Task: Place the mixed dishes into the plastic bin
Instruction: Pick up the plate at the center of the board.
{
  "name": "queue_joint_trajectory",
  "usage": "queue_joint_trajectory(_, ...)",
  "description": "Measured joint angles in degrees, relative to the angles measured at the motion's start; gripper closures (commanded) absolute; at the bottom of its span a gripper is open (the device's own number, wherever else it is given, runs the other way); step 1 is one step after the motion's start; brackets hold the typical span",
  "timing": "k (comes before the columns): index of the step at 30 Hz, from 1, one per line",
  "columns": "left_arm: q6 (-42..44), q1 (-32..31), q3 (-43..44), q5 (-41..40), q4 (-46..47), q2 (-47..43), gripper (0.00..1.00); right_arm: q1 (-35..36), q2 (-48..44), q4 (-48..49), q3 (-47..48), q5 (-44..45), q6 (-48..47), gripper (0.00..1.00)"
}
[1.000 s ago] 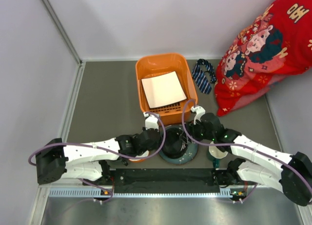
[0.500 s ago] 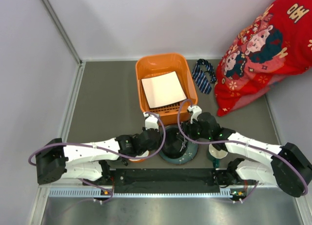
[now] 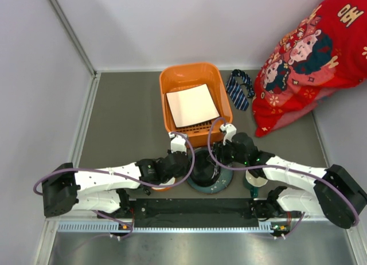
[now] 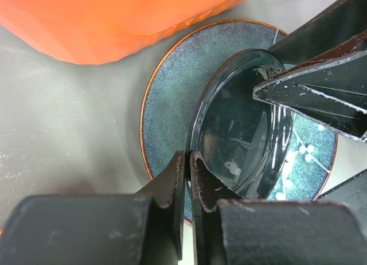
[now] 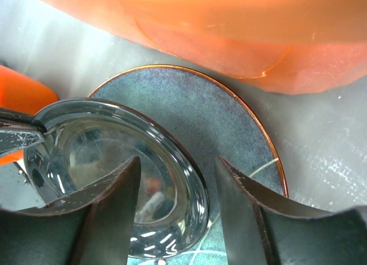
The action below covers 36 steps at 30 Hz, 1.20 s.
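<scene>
Left gripper (image 4: 187, 162) pinched shut on the dark bowl (image 4: 243, 127) at its left rim, right gripper (image 5: 178, 164) half open astride the right rim, gripping nothing. The bowl is held tilted over the blue-grey plate (image 4: 172, 98), bin (image 5: 229, 30) just beyond both.

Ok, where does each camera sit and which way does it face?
Top external: above, behind the robot, looking down; left arm, right arm, orange bin, blue-grey plate.
Left wrist: on the left arm, looking down at the dark dish; left gripper pinches its rim.
Right wrist: on the right arm, looking down; right gripper open over that rim.
Both wrist views share dish, plate, bin wall.
</scene>
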Motion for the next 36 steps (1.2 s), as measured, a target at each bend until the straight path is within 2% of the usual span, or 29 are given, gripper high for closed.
queue_joint_trajectory(5,0.0,0.0,0.0,0.0,0.0,0.0,1.00,-0.1,0.2,0.5,0.0,-0.4,0.0,0.54)
queue_joint_trajectory(11,0.1,0.0,0.0,-0.2,-0.3,0.0,1.00,-0.3,0.2,0.5,0.0,-0.7,-0.3,0.66)
queue_joint_trajectory(14,0.1,0.0,0.0,-0.5,-0.6,0.0,1.00,-0.6,0.2,0.3,0.0,-0.5,-0.7,0.79)
queue_joint_trajectory(15,0.1,0.0,0.0,-0.5,-0.7,0.0,1.00,-0.7,0.2,0.3,-0.1,-0.5,-0.8,0.89)
queue_joint_trajectory(16,0.1,0.1,0.0,-0.7,-0.9,0.0,1.00,-0.7,0.2,0.3,-0.1,-0.3,-1.0,0.94)
queue_joint_trajectory(18,0.2,0.2,-0.2,-1.4,-1.5,0.1,1.00,-0.8,0.0,0.3,-0.3,-0.4,-1.3,1.00)
queue_joint_trajectory(36,0.3,0.5,-0.5,-0.7,-1.2,0.6,1.00,-0.8,-7.0,-8.4,-0.4,-2.3,0.6,1.00)
